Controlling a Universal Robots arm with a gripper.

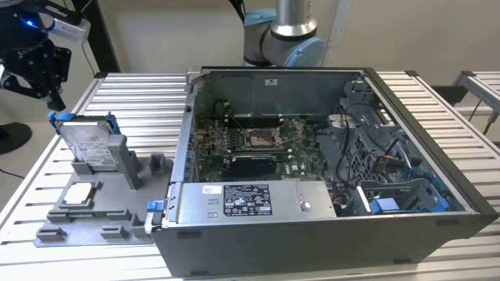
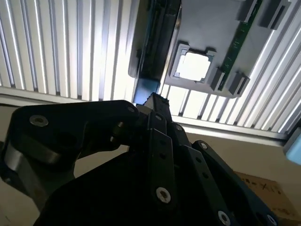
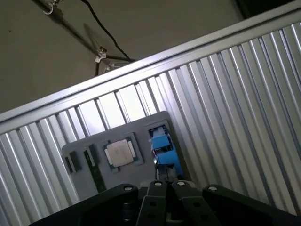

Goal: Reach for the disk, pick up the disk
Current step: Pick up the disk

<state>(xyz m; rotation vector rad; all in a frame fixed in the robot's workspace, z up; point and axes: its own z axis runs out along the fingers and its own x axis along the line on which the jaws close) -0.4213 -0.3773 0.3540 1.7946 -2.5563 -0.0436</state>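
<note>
Upper left of the exterior view: black end effector (image 1: pixel 53 105) hangs tip-down just above the top corner of the disk (image 1: pixel 88 143). Cannot tell whether it is touching.

Disk stands on edge, label facing out and blue bracket around it, slotted into a grey fixture (image 1: pixel 109 216) at left of frame on the slatted table (image 1: pixel 140 99). Upright seating probably serves to hold the top edge free for a grasp from above. A small square chip (image 1: pixel 81 193) lies flat in its own recess of the fixture, lower in frame and apart from the disk. An open computer case (image 1: pixel 312 234) fills centre and right, well apart from the work.

First wrist view looks down past the fingertips onto the disk's blue bracket (image 3: pixel 163 146), chip (image 3: pixel 121 151) beside it. Second wrist view has the disk edge-on (image 2: pixel 157 37), dark, directly beyond the tips.

End effector: fingers drawn together to a point in both wrist views, nothing between them. Disk not yet grasped; the reach looks nearly complete.
</note>
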